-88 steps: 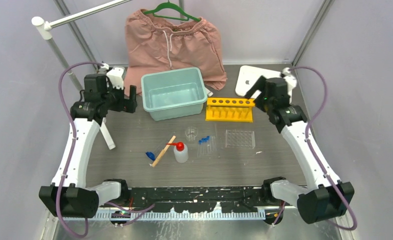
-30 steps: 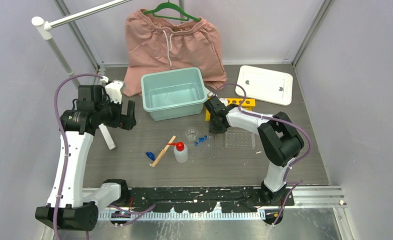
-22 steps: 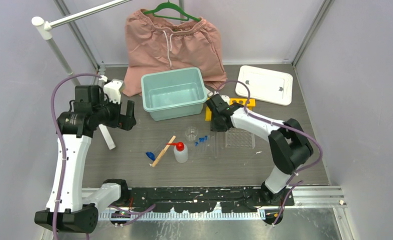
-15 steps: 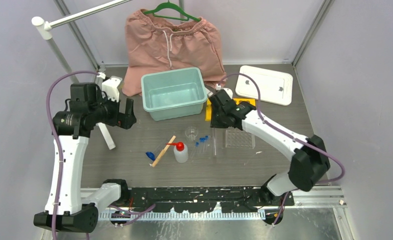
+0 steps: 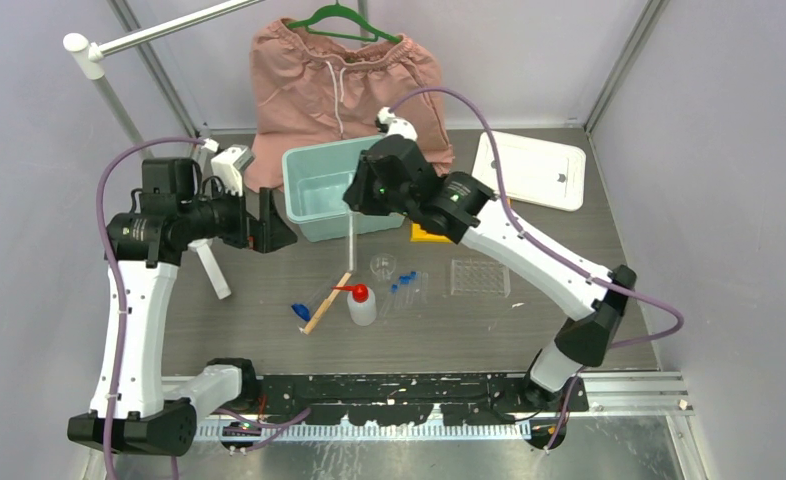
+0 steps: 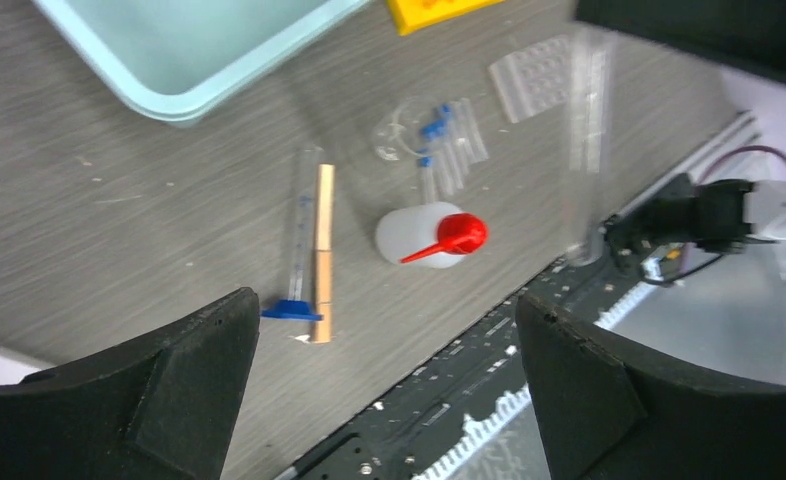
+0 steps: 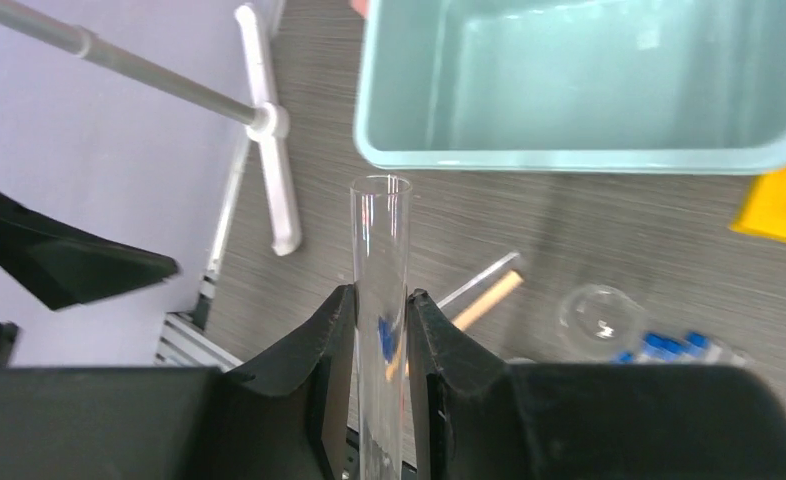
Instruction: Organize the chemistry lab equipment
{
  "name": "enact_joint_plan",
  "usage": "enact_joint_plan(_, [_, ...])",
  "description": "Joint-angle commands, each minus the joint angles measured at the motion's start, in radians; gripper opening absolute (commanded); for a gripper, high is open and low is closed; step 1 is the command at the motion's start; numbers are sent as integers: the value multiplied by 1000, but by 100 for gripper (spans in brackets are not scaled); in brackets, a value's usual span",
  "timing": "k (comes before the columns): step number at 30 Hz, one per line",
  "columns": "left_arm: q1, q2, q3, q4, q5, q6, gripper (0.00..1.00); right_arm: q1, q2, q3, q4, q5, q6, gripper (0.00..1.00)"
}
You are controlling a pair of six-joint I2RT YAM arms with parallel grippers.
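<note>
1. Overhead, top external view: right gripper [image 5: 353, 212] hangs over the near rim of the teal plastic bin [image 5: 311, 212], clamped on a long clear glass tube [image 5: 351, 248] that hangs vertical w/ its lower end above the grey wood-grain surface [image 5: 269, 300]. Left gripper [image 5: 272, 222] is raised just left of the bin, fingers wide apart, nothing in it. On the surface near the middle: wooden stick [image 5: 328, 301], small blue piece [image 5: 300, 312] beside it, white squeeze bottle w/ red nozzle [image 5: 361, 303], tiny clear beaker [image 5: 383, 266], small clear blue-capped tubes [image 5: 409, 287], clear tube rack [image 5: 480, 277]. Yellow tube rack [image 5: 426, 233] is mostly hidden behind the right arm. Pink shorts on a green hanger [image 5: 341, 70] at the back; white lid [image 5: 529, 170] back right.

2. Left wrist view: left gripper's black fingers [image 6: 159, 400] are spread apart at the frame's bottom corners. Between them, below: stick [image 6: 323, 250] w/ a clear blue-based tube lying alongside, bottle [image 6: 424, 233], beaker [image 6: 397, 133], capped tubes [image 6: 449, 150]. The held glass tube [image 6: 586, 140] shows blurred at right.

3. Right wrist view: right gripper's fingers [image 7: 331, 380] are pressed on either side of the glass tube [image 7: 380, 260]; its open mouth points toward the bin [image 7: 569, 158].
</note>
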Motion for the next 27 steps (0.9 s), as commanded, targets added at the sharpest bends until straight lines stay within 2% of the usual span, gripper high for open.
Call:
enact_joint_plan(1, [-7,-32,-19,83,158,-116,100,51,79,121,92,47,69,3])
enact_joint_plan(6, [-15,-42,-74,159,246,-201,100,75,93,110,223,10,93,3])
enact_joint_plan(12, [-63,-44,-141,252,244,-255,95,77,89,82,291,-20,118,3])
enact_joint_plan(15, [-111,-20,-148,266,230,-269,89,77,93,77,296,-33,115,3])
enact_joint_plan(17, [-137,-3,-149,273,224,-272,81,78,90,70,294,-28,111,3])
enact_joint_plan(27, [-151,16,-155,280,240,-256,48,78,55,22,317,-12,92,3])
